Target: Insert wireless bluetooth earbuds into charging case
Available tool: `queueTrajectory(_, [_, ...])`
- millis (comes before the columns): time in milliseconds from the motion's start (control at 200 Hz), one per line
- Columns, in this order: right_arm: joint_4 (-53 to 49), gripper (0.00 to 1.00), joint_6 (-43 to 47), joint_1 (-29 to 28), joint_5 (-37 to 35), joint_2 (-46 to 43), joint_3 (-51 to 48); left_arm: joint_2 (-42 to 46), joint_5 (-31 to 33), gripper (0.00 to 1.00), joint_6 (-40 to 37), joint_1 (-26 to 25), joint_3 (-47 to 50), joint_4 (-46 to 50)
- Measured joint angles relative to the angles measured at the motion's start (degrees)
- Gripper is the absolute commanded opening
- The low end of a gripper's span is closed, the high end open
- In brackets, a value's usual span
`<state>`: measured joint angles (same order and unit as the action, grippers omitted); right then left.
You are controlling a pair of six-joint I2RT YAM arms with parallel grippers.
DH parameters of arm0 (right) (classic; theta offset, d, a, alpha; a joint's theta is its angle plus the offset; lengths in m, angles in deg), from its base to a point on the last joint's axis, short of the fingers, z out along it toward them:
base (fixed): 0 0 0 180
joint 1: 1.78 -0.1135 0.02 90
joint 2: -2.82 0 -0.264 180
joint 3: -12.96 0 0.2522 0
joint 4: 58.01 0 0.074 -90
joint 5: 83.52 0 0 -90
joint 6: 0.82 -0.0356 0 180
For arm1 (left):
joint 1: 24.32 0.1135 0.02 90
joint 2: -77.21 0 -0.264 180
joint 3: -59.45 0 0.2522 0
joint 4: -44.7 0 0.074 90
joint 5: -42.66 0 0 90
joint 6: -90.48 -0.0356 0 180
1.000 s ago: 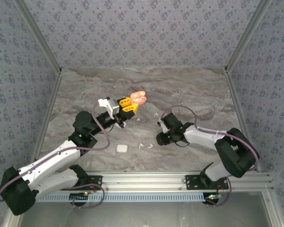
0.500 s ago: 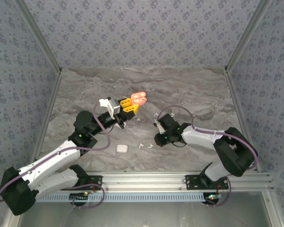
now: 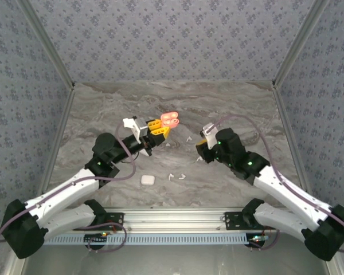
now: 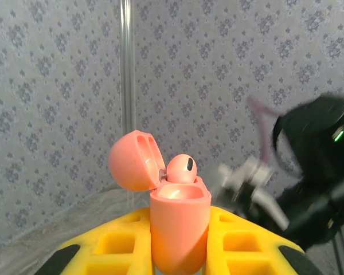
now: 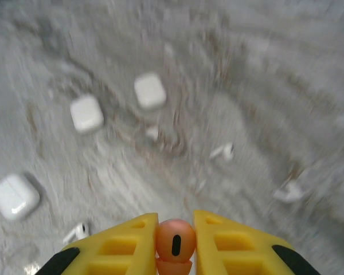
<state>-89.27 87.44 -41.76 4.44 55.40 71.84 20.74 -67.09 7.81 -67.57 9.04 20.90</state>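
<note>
The open orange-red charging case [image 4: 179, 229] is held clamped upright between the left gripper's [image 3: 158, 128] fingers, lid tipped back, with one seated bud [image 4: 182, 168] in it. A loose orange-red earbud [image 5: 175, 240] is pinched at the right gripper's [image 5: 175, 228] tips. The insertion step appears to be in hand: this bud would need carrying to the free socket and aligning stem-down. Beneath the right gripper, white cases [image 5: 87, 113] and white earbuds [image 5: 222, 152] are scattered, and the way across looks unobstructed.
</note>
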Motion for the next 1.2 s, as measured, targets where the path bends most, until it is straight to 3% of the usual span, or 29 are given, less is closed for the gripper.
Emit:
queueTrajectory(245, [1.90,0.22,13.94,-0.15,-0.92,-2.19,11.26,-4.85,-1.73,0.00,2.67,0.00,0.00,-0.37])
queueTrajectory(555, [4.44,0.22,26.60,-1.75,6.23,1.27,19.56,-8.17,-5.22,0.00,4.22,0.00,-1.11,-2.19])
queueTrajectory(810, [3.72,0.21,30.18,-2.93,12.39,5.79,21.73,-8.59,-6.88,0.00,4.76,0.00,-1.36,-2.97])
queueTrajectory(1199, [2.64,0.21,31.69,-4.22,14.51,8.11,22.67,-9.01,-7.93,0.00,4.76,0.00,-1.95,-3.06])
